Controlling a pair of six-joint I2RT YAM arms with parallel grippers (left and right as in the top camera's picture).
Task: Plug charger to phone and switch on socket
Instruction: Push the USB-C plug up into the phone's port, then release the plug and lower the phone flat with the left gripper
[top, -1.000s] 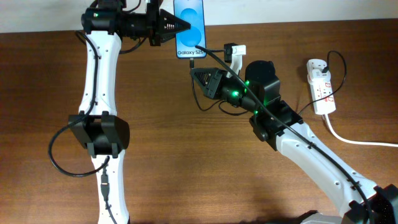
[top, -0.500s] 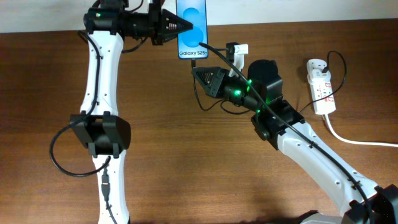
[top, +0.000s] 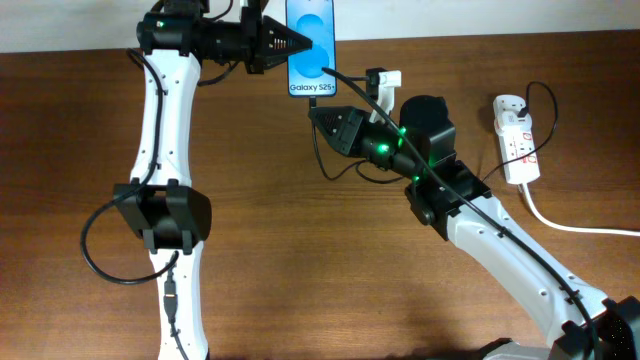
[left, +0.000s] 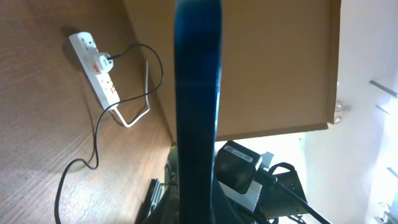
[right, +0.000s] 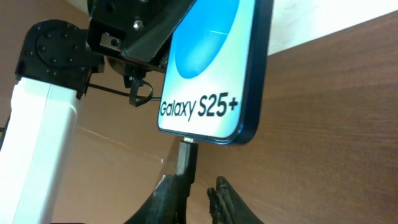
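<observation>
Charger (right: 186, 158) and phone (right: 211, 68) look joined, so you are at the end of the first half of the job. In the right wrist view the small plug tip stands upright and touches the phone's bottom edge just under the "Galaxy S25+" lettering. It looks to have gone into the port rather than only resting against it, so treat the connection as likely made. Your left gripper (top: 298, 42) is clamped on the phone from the side and holds it up at the far edge of the table (top: 300, 250), with the bright blue screen and white band facing the overhead camera. In the left wrist view the phone shows only as a thin dark-blue edge. Your right gripper (right: 199, 183) sits directly below the phone. Its fingers are starting to open around the base of the plug tip, though the exact contact is partly hidden. The far end of the charger already sits in an outlet of the socket (left: 96, 65). That is the white strip with red switches lying well apart on your right, with its thick white cord (top: 580, 228) trailing off the table edge. The switches are too small to read as on or off, so judge that step as not yet done. Pressing the switch is what is left. The phone looks slim and smooth-edged, so a hard upward push could make it slip in the left grip.
</observation>
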